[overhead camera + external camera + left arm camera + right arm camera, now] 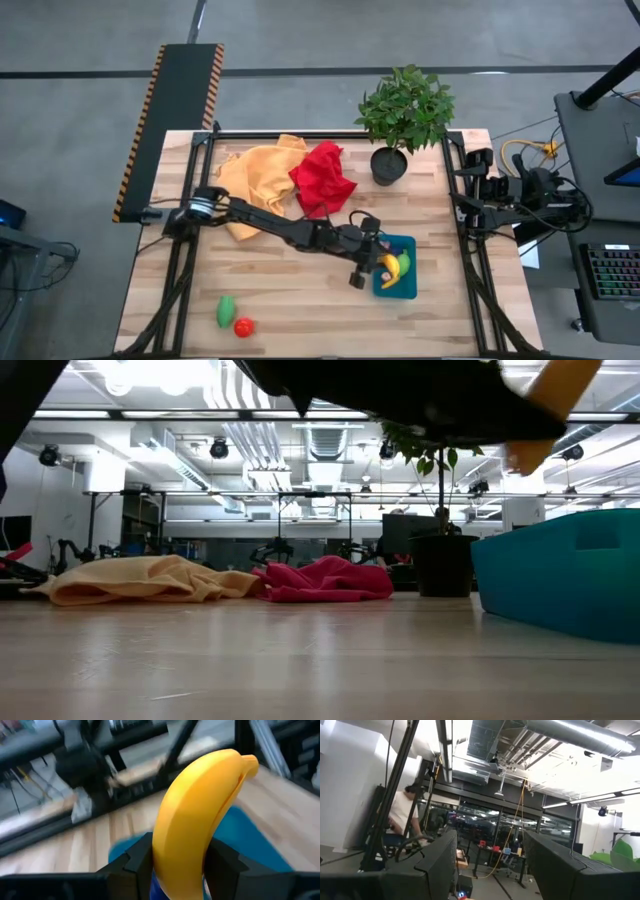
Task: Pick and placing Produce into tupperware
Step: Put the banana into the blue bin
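Note:
My left gripper (377,262) reaches from the table's left over the teal tupperware (408,243) and is shut on the yellow banana (390,265). In the left wrist view the banana (200,810) stands out past the fingers, with the tupperware (260,845) below it. A green piece (404,266) shows in the tupperware beside the banana. Another green piece (226,310) and the red tomato (243,326) lie on the table near its front edge. My right gripper (490,860) is open and parked at the table's right edge, facing the room. Eggplant and pink bits show in the tupperware too. My left gripper pinches the banana between its two fingers (137,860), which lie across its lower part (175,870). The rest of the banana curves out past the fingers to its tip (245,762). It is lifted clear, hanging over the tupperware (570,580).
An orange-yellow cloth (262,175) and a red cloth (322,178) lie bunched at the table's far side. A leafy plant in a black pot (390,165) stands just beyond the tupperware. A person in a white shirt (400,812) shows in the room.

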Robot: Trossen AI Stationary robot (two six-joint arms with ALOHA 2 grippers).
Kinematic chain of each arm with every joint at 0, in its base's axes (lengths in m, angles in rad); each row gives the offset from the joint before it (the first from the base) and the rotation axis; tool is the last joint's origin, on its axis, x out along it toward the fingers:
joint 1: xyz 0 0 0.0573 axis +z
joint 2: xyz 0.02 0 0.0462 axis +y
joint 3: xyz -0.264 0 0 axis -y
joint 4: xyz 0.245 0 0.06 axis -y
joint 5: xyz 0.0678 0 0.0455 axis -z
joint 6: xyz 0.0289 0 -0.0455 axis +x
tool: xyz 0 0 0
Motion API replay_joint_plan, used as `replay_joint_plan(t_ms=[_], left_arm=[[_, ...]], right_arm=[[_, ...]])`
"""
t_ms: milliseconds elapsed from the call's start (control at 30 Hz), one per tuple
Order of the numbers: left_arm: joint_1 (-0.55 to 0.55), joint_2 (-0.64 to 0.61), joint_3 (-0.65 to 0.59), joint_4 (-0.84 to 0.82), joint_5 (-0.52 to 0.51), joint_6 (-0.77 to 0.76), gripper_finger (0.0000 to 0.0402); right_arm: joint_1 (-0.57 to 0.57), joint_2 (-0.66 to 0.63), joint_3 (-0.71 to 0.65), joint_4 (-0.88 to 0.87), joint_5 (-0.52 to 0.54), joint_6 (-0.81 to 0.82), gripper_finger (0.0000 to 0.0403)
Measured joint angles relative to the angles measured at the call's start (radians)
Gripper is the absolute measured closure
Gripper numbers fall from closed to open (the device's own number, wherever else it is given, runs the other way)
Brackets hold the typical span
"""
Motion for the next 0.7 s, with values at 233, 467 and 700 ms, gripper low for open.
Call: replay_joint_plan(t_ms=[233, 467, 700], left_arm=[[0.000, 0.081, 0.037, 0.088, 0.043, -0.001, 0.0281], [0.000, 0.111, 0.050, 0.090, 0.042, -0.003, 0.0280], [0.003, 0.111, 0.048, 0.092, 0.040, -0.003, 0.0238]], right_arm=[[0.000, 0.000, 0.000, 0.000, 0.000, -0.005, 0.0179], [0.000, 0.000, 0.000, -0.001, 0.000, -0.007, 0.0179], [0.000, 0.000, 0.000, -0.001, 0.000, -0.008, 0.0179]])
